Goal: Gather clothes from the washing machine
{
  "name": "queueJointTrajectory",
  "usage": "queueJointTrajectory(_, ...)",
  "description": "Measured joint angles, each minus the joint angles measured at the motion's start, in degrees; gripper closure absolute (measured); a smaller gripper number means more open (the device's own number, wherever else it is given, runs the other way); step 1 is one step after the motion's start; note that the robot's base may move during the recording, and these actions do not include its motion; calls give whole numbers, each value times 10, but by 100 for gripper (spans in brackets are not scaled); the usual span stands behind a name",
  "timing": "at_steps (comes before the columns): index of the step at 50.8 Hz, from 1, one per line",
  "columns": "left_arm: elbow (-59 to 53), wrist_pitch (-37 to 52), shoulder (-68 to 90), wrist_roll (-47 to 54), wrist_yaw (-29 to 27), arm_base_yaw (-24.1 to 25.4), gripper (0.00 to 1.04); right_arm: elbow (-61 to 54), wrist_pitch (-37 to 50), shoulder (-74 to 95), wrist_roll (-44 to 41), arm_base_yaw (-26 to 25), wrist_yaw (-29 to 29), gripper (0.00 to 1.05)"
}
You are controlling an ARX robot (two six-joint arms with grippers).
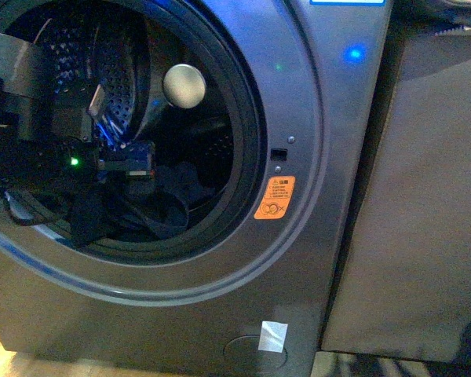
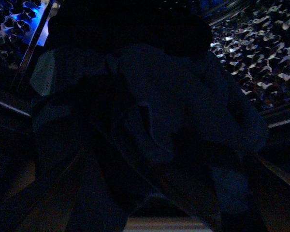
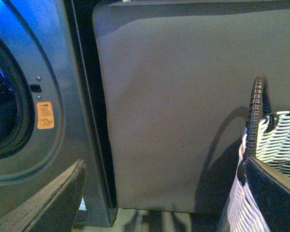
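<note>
The washing machine (image 1: pixel 314 118) is a grey front-loader with its porthole open and an orange sticker (image 1: pixel 275 197) beside the opening. My left arm (image 1: pixel 78 157) reaches into the perforated drum (image 1: pixel 125 71). The clothes (image 1: pixel 169 206) lie as a dark heap at the bottom of the drum. In the dim left wrist view the navy clothes (image 2: pixel 159 111) fill the space just ahead of my open left gripper (image 2: pixel 157 193), with drum wall (image 2: pixel 253 63) around them. My right gripper (image 3: pixel 159 203) is open and empty outside the machine (image 3: pixel 19 145), facing a grey panel.
A flat grey-beige panel (image 1: pixel 424 196) stands right of the machine, also in the right wrist view (image 3: pixel 183 106). A woven grey-white basket (image 3: pixel 280 140) with a dark handle (image 3: pixel 255 111) sits by the right gripper. A blue light (image 1: pixel 355 53) glows on the machine front.
</note>
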Motion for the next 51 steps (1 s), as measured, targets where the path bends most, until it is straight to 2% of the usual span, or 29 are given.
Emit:
queueJointTrajectory(16,138,-78,91,-12,-25,2,7,0,0,0,0,0,0,7)
queueJointTrajectory(20,174,-107,111,-34,-16,0,7,0,0,0,0,0,0,7)
queueJointTrajectory(24,216,-151,129,-76,18,-2,7,0,0,0,0,0,0,7)
queueJointTrajectory(33,254,-208,146,-137,66,-10,7,0,0,0,0,0,0,7)
queueJointTrajectory(51,262,-227,165,-128,64,-22,7,0,0,0,0,0,0,7)
